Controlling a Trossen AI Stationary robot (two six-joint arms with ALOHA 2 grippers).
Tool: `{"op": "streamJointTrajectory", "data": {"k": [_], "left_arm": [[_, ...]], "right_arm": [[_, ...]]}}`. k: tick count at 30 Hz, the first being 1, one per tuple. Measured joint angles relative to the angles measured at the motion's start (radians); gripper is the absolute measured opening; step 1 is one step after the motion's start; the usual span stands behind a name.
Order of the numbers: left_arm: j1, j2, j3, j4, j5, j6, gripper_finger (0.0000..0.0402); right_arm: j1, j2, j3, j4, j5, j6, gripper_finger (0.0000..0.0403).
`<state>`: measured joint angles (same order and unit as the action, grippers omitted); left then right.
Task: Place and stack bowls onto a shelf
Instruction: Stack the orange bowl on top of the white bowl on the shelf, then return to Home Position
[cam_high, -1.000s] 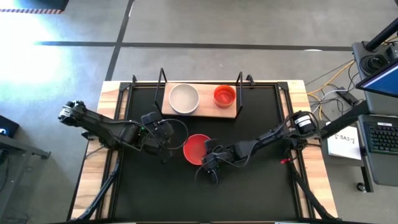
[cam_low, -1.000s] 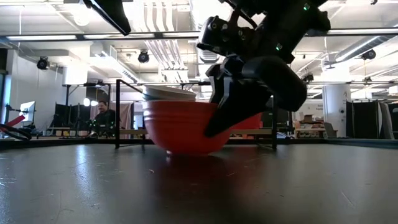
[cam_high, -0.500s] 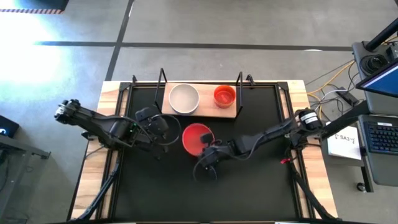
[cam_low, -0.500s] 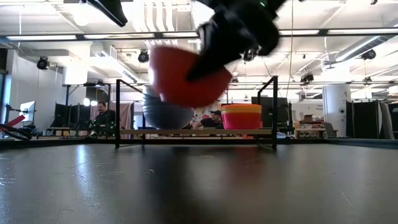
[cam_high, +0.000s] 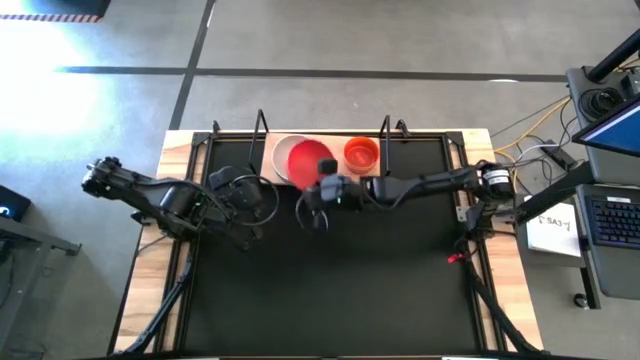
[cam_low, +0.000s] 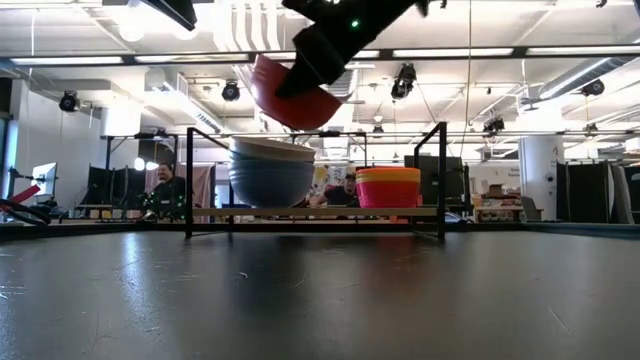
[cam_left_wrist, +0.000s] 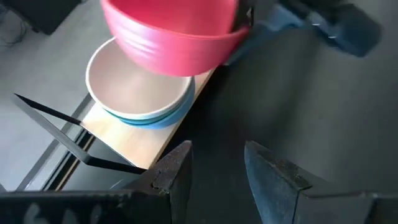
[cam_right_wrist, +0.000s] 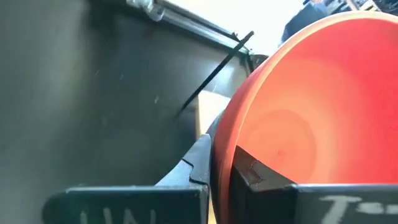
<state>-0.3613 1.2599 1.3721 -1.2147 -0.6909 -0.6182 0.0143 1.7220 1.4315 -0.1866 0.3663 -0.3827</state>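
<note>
While clamped on red bowl (cam_high: 303, 160) rim, right end effector (cam_high: 326, 178) hovers over shelf (cam_high: 372, 180) stack (tilted) — left end effector (cam_left_wrist: 214, 171) partly open, empty.

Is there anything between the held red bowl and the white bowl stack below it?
Nothing. In the low view the red bowl, pinched in the right tool, hangs above the stack on the shelf, open air between them.

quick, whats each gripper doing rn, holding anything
Left gripper: open, holding nothing, over the black mat.
Right gripper: shut on the red bowl, held above the white bowl on the shelf.
</note>
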Motion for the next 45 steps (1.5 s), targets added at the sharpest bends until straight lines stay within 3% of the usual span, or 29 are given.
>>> {"op": "streamJointTrajectory", "data": {"k": [7,23,36,40,45], "left_arm": [[0.000,-0.016,0.000,-0.007,-0.009,0.015,0.0130],[0.000,-0.024,0.000,-0.020,-0.017,0.037,0.0130],[0.000,-0.024,0.000,-0.023,-0.045,0.051,0.0130],[0.000,-0.025,0.000,-0.023,-0.045,0.051,0.0130],[0.000,-0.025,0.000,-0.024,-0.061,0.049,0.0130]], "right_arm": [[-0.110,0.018,0.000,0.128,-0.201,0.050,0.0009],[-0.167,0.107,0.004,0.193,-0.214,0.078,0.0015],[-0.174,0.103,0.004,0.196,-0.218,0.039,0.0110],[-0.174,0.069,0.034,0.119,-0.209,0.043,0.0136],[-0.174,0.025,0.159,-0.179,-0.209,0.140,0.0163]]}}
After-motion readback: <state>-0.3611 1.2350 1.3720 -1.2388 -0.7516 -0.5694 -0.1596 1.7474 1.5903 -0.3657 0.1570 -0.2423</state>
